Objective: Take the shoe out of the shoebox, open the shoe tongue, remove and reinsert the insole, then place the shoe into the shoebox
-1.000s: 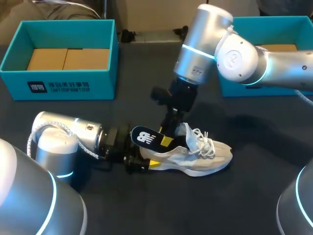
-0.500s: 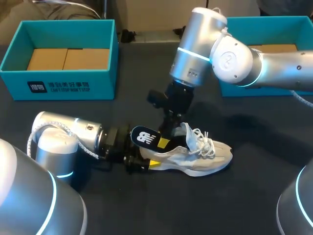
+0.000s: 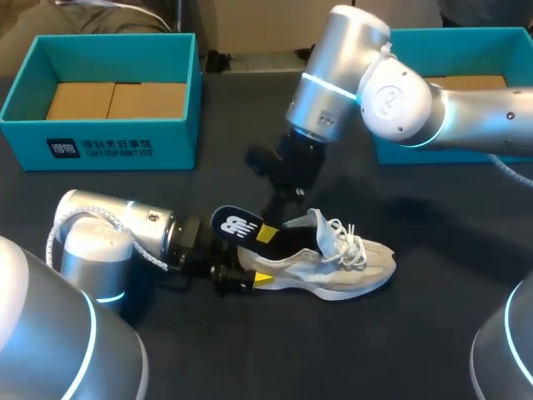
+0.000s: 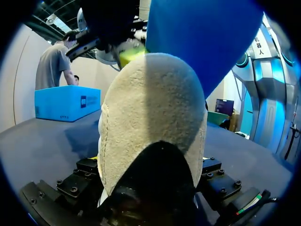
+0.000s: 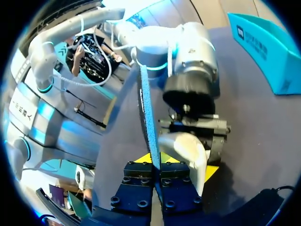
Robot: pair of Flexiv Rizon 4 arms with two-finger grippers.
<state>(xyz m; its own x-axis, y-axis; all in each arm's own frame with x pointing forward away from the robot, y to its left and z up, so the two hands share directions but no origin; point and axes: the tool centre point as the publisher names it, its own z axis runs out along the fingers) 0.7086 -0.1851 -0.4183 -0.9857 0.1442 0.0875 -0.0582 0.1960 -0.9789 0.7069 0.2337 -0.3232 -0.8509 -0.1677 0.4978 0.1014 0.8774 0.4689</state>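
While the insole (image 3: 236, 227) stands partly out of the shoe (image 3: 341, 267), the step in hand is judged to be its removal. The next move probably calls for a lift toward 10 o'clock until the front end clears the collar, with the heel pinned, and then reinsertion.

- Table (image 3: 433, 333): dark, matte, flat.
- Right arm (image 3: 400, 100): smooth silver tubes, entering from 3 o'clock and reaching past the middle.
- Left arm (image 3: 117, 237): same build, entering from 8 o'clock, lying low.
- Left shoebox (image 3: 108, 137) at 10 o'clock, right shoebox (image 3: 466, 33) at 2 o'clock: teal card, open-topped, straight-walled. Brown cardboard (image 3: 117, 100) lines the left one.
- Shoe: just below table centre, on its sole, heel to 9 o'clock, toe to 3 o'clock. It is pale beige, suede-like at the heel, with a thick light sole.
- Left gripper (image 3: 246, 279): clamped on the heel from both sides.
- Right gripper (image 3: 268, 232): fingers closed together, pinching the insole.
- Insole: thin, flexible, round-ended, with a dark top bearing a white mark and a blue underside. It is tilted up toward 10 o'clock.
- Tongue (image 3: 321, 227): pale, standing open.
- Laces (image 3: 350, 242): white, loose.
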